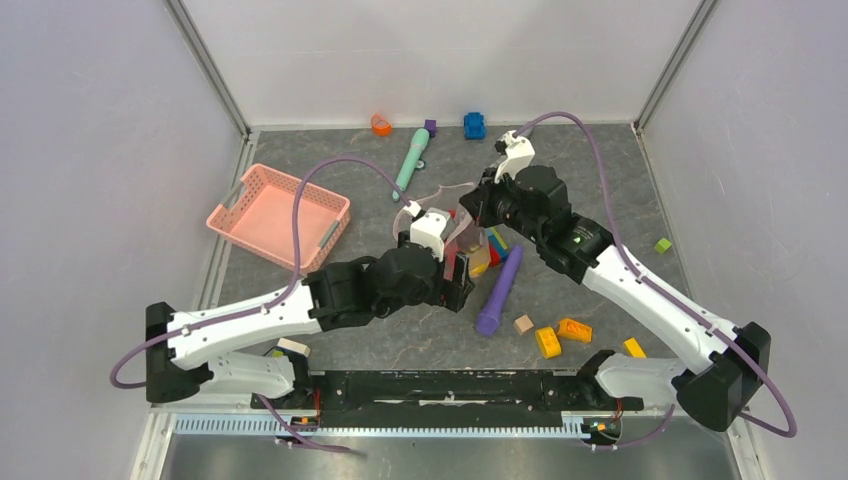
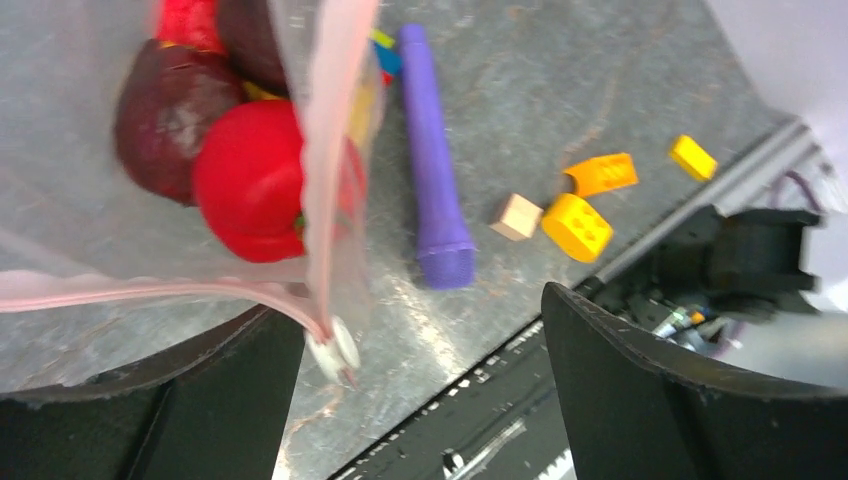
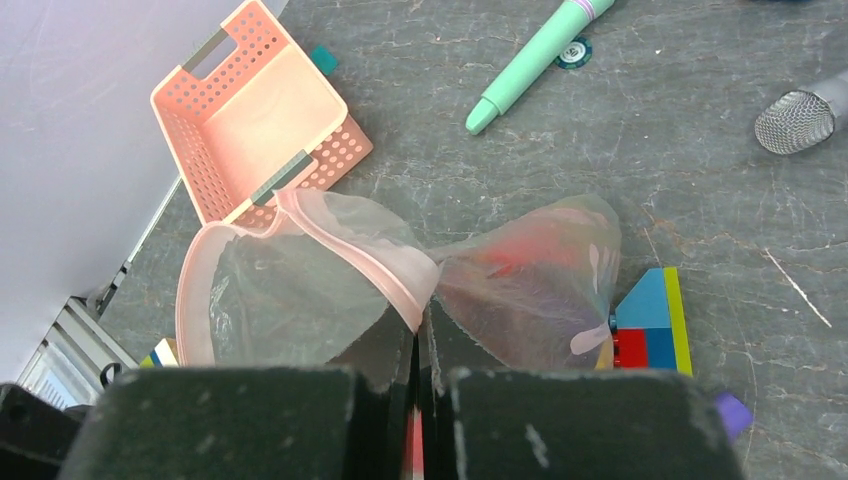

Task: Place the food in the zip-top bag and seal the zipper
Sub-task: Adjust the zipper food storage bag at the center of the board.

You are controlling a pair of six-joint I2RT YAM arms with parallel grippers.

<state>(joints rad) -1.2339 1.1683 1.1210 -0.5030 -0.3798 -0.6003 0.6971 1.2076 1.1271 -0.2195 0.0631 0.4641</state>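
Observation:
The clear zip-top bag [image 1: 445, 200] hangs between my two grippers at the table's middle. In the left wrist view a glossy red food [image 2: 250, 180] and a dark maroon food [image 2: 165, 130] lie inside the bag [image 2: 70, 230]. The pink zipper [image 2: 150, 292] ends in a pale slider tab [image 2: 335, 350], which sits beside my left finger. My left gripper [image 2: 420, 400] is wide open and holds nothing. My right gripper [image 3: 418, 345] is shut on the bag's pink zipper edge [image 3: 390, 265]. The mouth loops open to its left, and red food [image 3: 520, 255] shows through the plastic.
A pink basket [image 1: 278, 215] stands at the left. A purple stick [image 1: 500, 290] lies right of the bag and a teal stick [image 1: 411, 160] behind it. Multicoloured blocks [image 3: 650, 320] lie by the bag. Yellow [image 1: 548, 342] and orange [image 1: 575, 329] blocks sit front right.

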